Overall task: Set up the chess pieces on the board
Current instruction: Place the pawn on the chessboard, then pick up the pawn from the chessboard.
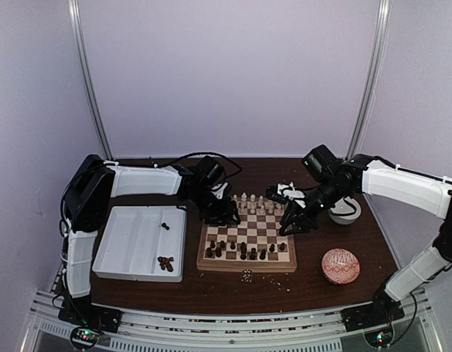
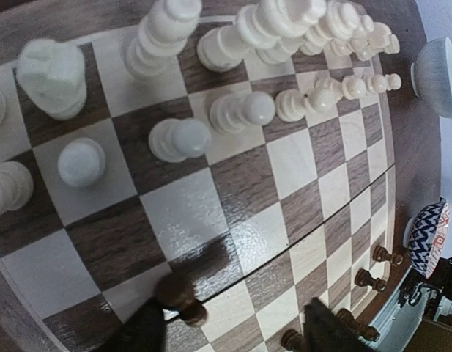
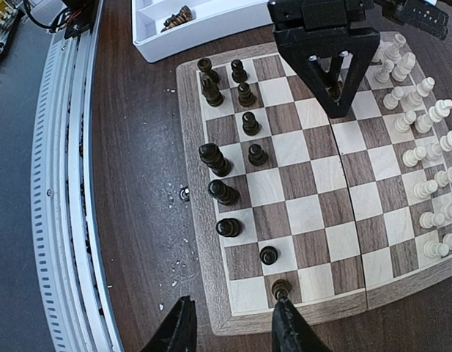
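The board [image 1: 264,224] lies mid-table. Cream-white chess pieces [image 1: 255,199] stand along its far rows and dark ones [image 1: 242,251] along its near rows. My left gripper [image 1: 222,213] is open low over the board's far left part. In the left wrist view a dark piece [image 2: 178,297] stands against the left one of its fingers [image 2: 141,330], and white pieces [image 2: 244,110] fill the far rows. My right gripper [image 1: 291,224] is open at the board's right side. In the right wrist view one of its fingertips [image 3: 291,326] overlaps a dark pawn [image 3: 281,288] next to the corner square.
A white divided tray [image 1: 119,253] stands left of the board with a few dark pieces [image 1: 165,262] in it. A white bowl [image 1: 345,211] and a red patterned bowl [image 1: 340,265] sit right of the board. Pale crumbs [image 1: 247,276] lie in front.
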You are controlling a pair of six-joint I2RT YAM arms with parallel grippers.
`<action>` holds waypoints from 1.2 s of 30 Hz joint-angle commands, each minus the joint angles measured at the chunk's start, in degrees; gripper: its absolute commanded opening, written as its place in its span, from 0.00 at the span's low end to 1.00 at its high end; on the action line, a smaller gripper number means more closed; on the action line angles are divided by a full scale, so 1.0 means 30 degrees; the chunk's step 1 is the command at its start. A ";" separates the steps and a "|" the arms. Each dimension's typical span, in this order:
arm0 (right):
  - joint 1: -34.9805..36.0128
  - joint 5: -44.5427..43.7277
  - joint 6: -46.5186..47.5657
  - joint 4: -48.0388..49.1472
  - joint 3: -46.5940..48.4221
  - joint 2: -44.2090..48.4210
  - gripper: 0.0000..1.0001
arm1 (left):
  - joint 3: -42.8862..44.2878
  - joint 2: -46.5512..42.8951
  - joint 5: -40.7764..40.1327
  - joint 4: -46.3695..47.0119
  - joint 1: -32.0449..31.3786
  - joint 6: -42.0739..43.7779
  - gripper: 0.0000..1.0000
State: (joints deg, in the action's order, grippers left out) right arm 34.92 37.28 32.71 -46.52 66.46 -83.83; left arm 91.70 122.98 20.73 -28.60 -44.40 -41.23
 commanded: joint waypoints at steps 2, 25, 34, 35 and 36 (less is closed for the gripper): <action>-0.0129 -0.0088 -0.0007 -0.0009 0.0460 -0.0286 0.36 | -0.0101 -0.1205 0.0352 -0.0846 0.0094 0.0742 0.98; -0.0154 -0.3157 -0.4028 0.3093 0.3291 -0.0595 0.36 | -0.3694 -0.8838 -0.8623 0.4636 0.1766 1.0022 0.98; -0.0165 -0.0362 -0.3125 -0.0142 0.6417 -0.3927 0.49 | -0.1567 -0.6497 -0.0533 0.0067 0.2677 2.3492 0.51; -0.0211 0.0193 -0.3203 -0.0251 0.6475 -0.4081 0.48 | -0.2259 -0.6607 -0.0510 0.0425 0.2654 2.4752 0.51; -0.0238 0.0709 -0.3301 -0.0148 0.6325 -0.3986 0.47 | -0.2683 -0.6610 -0.0548 0.0701 0.2644 2.5832 0.52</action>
State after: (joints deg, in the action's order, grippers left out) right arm 34.61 33.30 22.72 -42.24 84.71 -93.10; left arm 88.55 103.13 13.17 -24.82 -35.51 14.96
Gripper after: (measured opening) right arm 0.484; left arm 0.515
